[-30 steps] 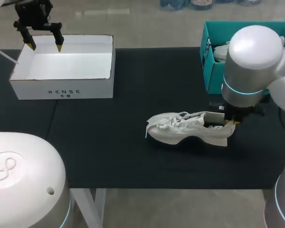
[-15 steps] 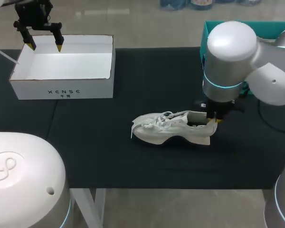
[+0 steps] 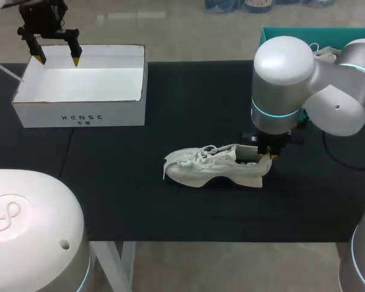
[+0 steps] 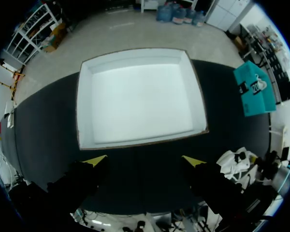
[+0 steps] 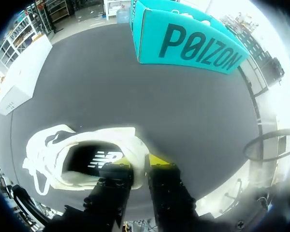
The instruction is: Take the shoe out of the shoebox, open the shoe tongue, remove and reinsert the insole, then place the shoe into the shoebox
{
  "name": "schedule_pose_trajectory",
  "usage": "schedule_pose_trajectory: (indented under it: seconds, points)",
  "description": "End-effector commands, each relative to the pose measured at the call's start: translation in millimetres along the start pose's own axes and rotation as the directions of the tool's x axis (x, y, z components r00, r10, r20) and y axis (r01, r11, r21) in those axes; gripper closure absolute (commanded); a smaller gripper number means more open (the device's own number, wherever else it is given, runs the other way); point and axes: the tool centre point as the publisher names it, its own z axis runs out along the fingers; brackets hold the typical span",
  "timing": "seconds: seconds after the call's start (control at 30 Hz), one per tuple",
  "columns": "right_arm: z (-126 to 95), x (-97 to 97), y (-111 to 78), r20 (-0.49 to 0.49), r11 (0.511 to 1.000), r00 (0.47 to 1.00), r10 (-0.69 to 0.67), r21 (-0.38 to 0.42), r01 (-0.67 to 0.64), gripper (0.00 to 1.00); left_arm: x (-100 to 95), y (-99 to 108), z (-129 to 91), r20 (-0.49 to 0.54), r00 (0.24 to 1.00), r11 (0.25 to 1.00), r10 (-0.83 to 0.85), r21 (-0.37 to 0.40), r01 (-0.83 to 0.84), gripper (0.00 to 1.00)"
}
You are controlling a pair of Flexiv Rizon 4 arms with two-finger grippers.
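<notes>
Left gripper [image 3: 58,61]: hangs over the near side of the white box [image 3: 79,115]. Fingers spread wide, nothing between them. In the left wrist view the left gripper [image 4: 144,161] has the white box [image 4: 135,142] ahead of its tips.

White box: open-topped, at the table's [image 3: 188,97] far left. Its whole white floor is in view from the left wrist.

Table: black surface, bearing both boxes and the shoe.

Shoe [image 3: 210,167]: white, standing on its sole on the table near the middle, toe to the left, heel to the right. It is well apart from the white box and outside both boxes. Laces lie loose over the front. The right wrist view shows the shoe [image 5: 53,150] with its dark insole visible through the opening.

Right gripper [image 3: 264,159]: at the shoe's heel. In its own view the right gripper [image 5: 139,163] stands narrow, one finger inside the opening and one behind the heel, pinching the heel wall.

Teal box [image 3: 328,29]: at the far right edge, partly hidden by the right arm. Something white shows above its rim; I cannot tell what. From the right wrist the teal box [image 5: 193,46] lies well ahead of the shoe.
</notes>
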Motion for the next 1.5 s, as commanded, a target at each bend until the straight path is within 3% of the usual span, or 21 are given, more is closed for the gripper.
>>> schedule_pose_trajectory:
  seconds: [0.03, 0.27, 0.33, 0.4, 0.47, 0.53, 0.57, 0.63, 0.67, 0.7, 1.3, 1.37, 1.4, 1.43, 1.47, 1.5]
  points:
    - [-4.2, -1.5, -0.5, 0.003, 1.000, 1.000, 0.011, -0.001, -0.011, 0.00, 0.0, 1.3, -0.5, 0.002, 1.000, 1.000, -0.001, 0.001, 0.001, 0.00]
    - [-49.4, -24.6, -8.5, -0.047, 0.999, 0.999, -0.001, 0.032, 0.003, 0.00, 0.0, 1.3, -0.5, 0.002, 1.000, 1.000, -0.001, 0.001, 0.001, 0.00]
    - [-62.5, -29.0, -13.6, -0.083, 0.991, 0.989, -0.124, 0.046, 0.128, 0.00, 0.0, 1.3, -0.5, 0.002, 1.000, 1.000, -0.001, 0.001, 0.001, 0.00]
    - [-78.3, -32.9, -23.6, -0.127, 0.947, 0.940, -0.316, 0.013, 0.321, 0.00, 0.0, 1.3, -0.5, 0.002, 1.000, 1.000, -0.001, 0.001, 0.001, 0.00]
    - [-91.9, -40.5, -37.2, -0.208, 0.837, 0.816, -0.540, -0.028, 0.547, 0.00, 0.0, 1.3, -0.5, 0.002, 1.000, 1.000, -0.001, 0.001, 0.001, 0.00]
    - [-99.9, -54.5, -50.6, -0.277, 0.689, 0.646, -0.711, -0.090, 0.719, 0.00, 0.0, 1.3, -0.5, 0.002, 1.000, 1.000, -0.001, 0.001, 0.001, 0.00]
    - [-102.3, -63.1, -59.7, -0.325, 0.568, 0.510, -0.796, -0.114, 0.815, 0.00, 0.0, 1.3, -0.5, 0.002, 1.000, 1.000, -0.001, 0.001, 0.001, 0.00]
    - [-110.0, -88.0, -87.8, -0.372, 0.239, 0.139, -0.918, -0.236, 0.942, 0.00, 0.0, 1.3, -0.5, 0.002, 1.000, 1.000, -0.001, 0.001, 0.001, 0.00]
    - [-114.4, -100.9, -97.5, -0.387, 0.136, 0.011, -0.922, -0.298, 0.945, 0.00, 0.0, 1.3, -0.5, 0.002, 1.000, 1.000, -0.001, 0.001, 0.001, 0.00]
    - [-117.9, -113.0, -102.2, -0.363, 0.108, -0.021, -0.931, -0.330, 0.938, 0.00, 0.0, 1.3, -0.5, 0.002, 1.000, 1.000, -0.001, 0.001, 0.001, 0.00]
    - [-117.9, -113.0, -102.2, -0.363, 0.108, -0.021, -0.931, -0.330, 0.938, 0.00, 0.0, 1.3, -0.5, 0.002, 1.000, 1.000, -0.001, 0.001, 0.001, 0.00]
    - [-117.5, -119.7, -105.8, -0.343, 0.011, -0.179, -0.922, -0.487, 0.874, 0.00, 0.0, 1.3, -0.5, 0.002, 1.000, 1.000, -0.001, 0.001, 0.001, 0.00]
    - [-117.4, -121.9, -107.8, -0.326, -0.035, -0.236, -0.915, -0.521, 0.853, 0.00, 0.0, 1.3, -0.5, 0.002, 1.000, 1.000, -0.001, 0.001, 0.001, 0.00]
    - [-117.7, -126.2, -109.3, -0.300, -0.051, -0.252, -0.920, -0.546, 0.836, 0.00, 0.0, 1.3, -0.5, 0.002, 1.000, 1.000, -0.001, 0.001, 0.001, 0.00]
    - [-118.7, -129.0, -111.3, -0.272, -0.109, -0.342, -0.899, -0.619, 0.778, 0.00, 0.0, 1.3, -0.5, 0.002, 1.000, 1.000, -0.001, 0.001, 0.001, 0.00]
    - [-121.6, -131.9, -114.4, -0.211, -0.163, -0.397, -0.893, -0.670, 0.724, 0.00, 0.0, 1.3, -0.5, 0.002, 1.000, 1.000, -0.001, 0.001, 0.001, 0.00]
